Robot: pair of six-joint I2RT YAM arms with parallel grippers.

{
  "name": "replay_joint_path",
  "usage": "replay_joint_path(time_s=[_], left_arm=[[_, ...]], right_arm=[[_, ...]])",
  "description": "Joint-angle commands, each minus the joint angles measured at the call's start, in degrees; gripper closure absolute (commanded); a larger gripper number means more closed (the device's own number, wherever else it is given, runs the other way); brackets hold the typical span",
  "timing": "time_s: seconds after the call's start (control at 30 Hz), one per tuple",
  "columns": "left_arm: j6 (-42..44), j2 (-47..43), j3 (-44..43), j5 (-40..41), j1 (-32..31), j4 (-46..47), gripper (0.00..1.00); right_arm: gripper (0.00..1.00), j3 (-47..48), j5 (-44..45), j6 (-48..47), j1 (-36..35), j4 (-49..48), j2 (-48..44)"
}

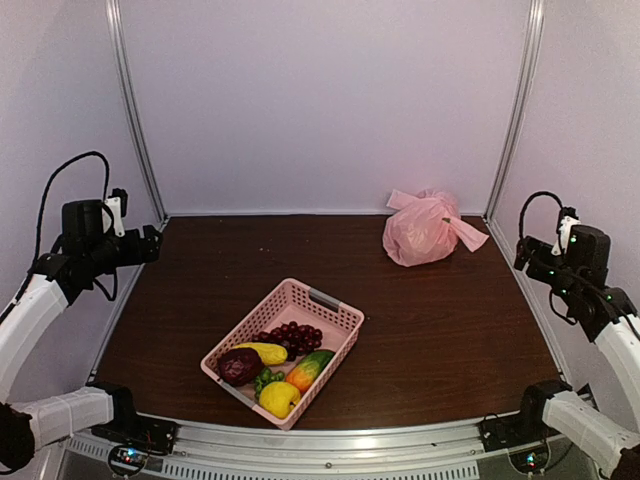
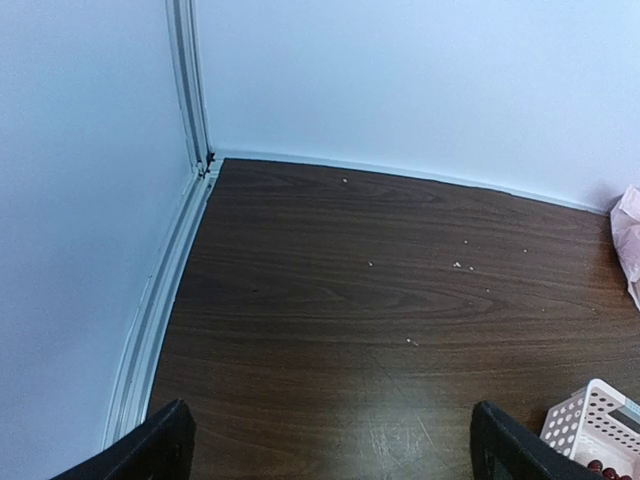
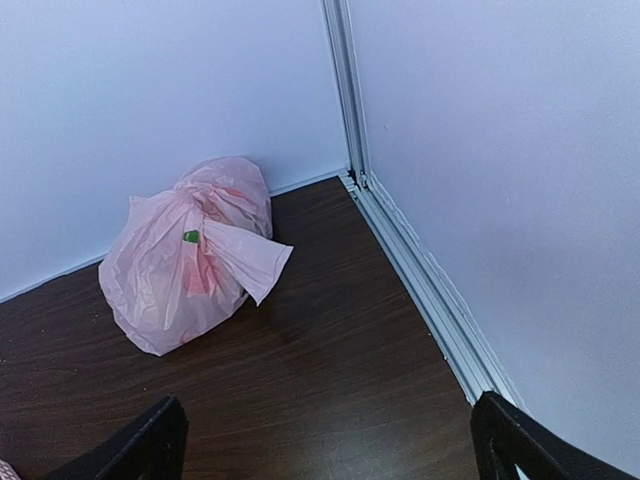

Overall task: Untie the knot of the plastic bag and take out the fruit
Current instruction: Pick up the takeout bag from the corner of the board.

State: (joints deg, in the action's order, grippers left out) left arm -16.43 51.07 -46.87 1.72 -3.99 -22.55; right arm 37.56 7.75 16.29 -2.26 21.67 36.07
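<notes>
nothing started: the thin, crinkly pink plastic bag (image 3: 145, 285) has its twisted knot (image 3: 192, 198) tied, reddish fruit (image 3: 200, 278) inside; my left hand (image 2: 330, 448) and right hand (image 3: 330, 442) gape wide, empty.

The plastic bag (image 3: 175, 285) sits on the dark wood table (image 3: 330, 370) at about 10 o'clock in the frame, close against the back wall (image 3: 150, 90). It is closed. The knot (image 3: 196, 197) gathers its top, and one flat pink ear (image 3: 250, 262) hangs off it toward 4 o'clock, its end clear of the tabletop. A small green spot (image 3: 191, 236) shows just below the knot. A reddish patch (image 3: 203, 277) glows through the film, too blurred to identify. A pale metal rail (image 3: 410, 265) runs from 12 o'clock down to 4 o'clock, where the table meets the side wall (image 3: 520, 150). The right gripper (image 3: 330, 432) is spread wide, with its dark fingers (image 3: 150, 448) at 7 and 5 o'clock, well apart from the bag, and only bare wood between them.
</notes>
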Motion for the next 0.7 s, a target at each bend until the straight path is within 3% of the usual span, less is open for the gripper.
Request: replay_joint_path(time_s=[0.0, 0.4, 0.67], left_arm=[[0.4, -0.7, 0.7, 1.5, 0.2, 2.0, 0.02], [1.2, 4.1, -5.3, 1.7, 0.3, 0.4, 0.03], [4.5, 11.1, -9.4, 0.0, 0.3, 5.6, 0.03]], right_arm=[[0.01, 1.1, 0.5, 0.4, -0.2, 0.8, 1.3], [0.01, 6.7, -1.4, 0.5, -0.2, 3.8, 2.7], [0.01, 20.2, -11.2, -3.5, -0.2, 10.3, 16.2]])
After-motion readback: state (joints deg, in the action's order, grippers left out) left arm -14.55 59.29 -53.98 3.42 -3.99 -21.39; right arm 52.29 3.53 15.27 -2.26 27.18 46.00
